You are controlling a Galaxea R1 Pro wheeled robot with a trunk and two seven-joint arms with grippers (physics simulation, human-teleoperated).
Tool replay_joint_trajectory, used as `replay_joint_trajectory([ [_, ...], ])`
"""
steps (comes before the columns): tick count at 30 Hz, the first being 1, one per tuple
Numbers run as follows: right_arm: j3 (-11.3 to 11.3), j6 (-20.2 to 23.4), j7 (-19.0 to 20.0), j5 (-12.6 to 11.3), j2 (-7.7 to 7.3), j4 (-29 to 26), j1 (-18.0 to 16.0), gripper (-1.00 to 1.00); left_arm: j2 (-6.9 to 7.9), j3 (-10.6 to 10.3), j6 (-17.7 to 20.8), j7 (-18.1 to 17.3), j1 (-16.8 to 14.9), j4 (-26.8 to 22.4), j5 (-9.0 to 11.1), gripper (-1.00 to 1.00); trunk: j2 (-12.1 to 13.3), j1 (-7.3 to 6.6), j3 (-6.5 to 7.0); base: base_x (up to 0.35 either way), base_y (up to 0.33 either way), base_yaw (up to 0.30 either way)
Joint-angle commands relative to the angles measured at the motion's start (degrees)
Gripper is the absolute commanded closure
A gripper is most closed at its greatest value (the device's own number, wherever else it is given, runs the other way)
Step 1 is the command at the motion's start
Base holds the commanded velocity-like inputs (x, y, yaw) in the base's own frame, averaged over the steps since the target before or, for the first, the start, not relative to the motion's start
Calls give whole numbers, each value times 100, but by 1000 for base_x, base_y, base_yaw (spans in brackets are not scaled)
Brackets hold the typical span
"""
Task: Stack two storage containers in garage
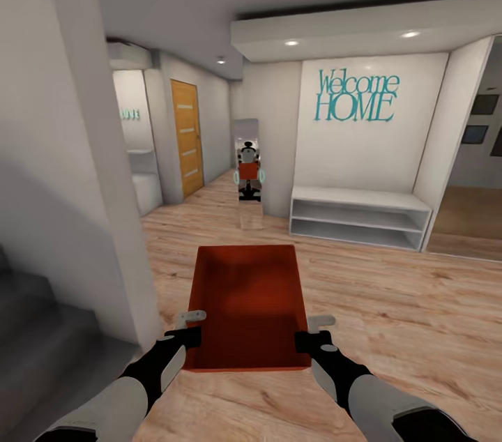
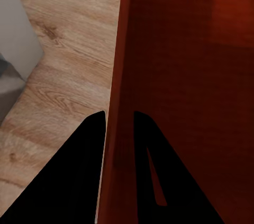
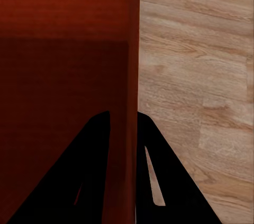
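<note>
One red-orange open-topped storage container [image 1: 247, 302] hangs in front of me above a light wood plank floor, held level by its two long walls. My left gripper [image 1: 189, 334] is shut on the left wall near the container's close end, and my right gripper [image 1: 312, 339] is shut on the right wall. In the left wrist view the left gripper [image 2: 119, 123] has the wall [image 2: 119, 49] between its fingers. The right wrist view shows the right gripper [image 3: 124, 121] clamping the other wall [image 3: 132, 49] the same way. The living room and the garage are out of view.
I am in an entry hall. A white wall corner [image 1: 104, 184] and grey stairs [image 1: 42, 337] stand close on my left. Ahead are a tall mirror [image 1: 247, 173], an orange door [image 1: 186, 137] and a low white shelf bench [image 1: 359, 217]. Open wood floor lies ahead and to the right.
</note>
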Motion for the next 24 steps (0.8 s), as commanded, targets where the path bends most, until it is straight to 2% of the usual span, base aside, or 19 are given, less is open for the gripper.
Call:
replay_joint_trajectory([
  [1, -48, -28, -43, -82, -37, 20, -2, 100, 61, 123, -18, 91, -5, -222, -89, 100, -7, 4, -9, 323, 0, 14],
  [24, -57, -28, -46, -77, -41, 15, -2, 100, 57, 120, -16, 91, -5, -222, -89, 100, -7, 4, -9, 323, 0, 1],
])
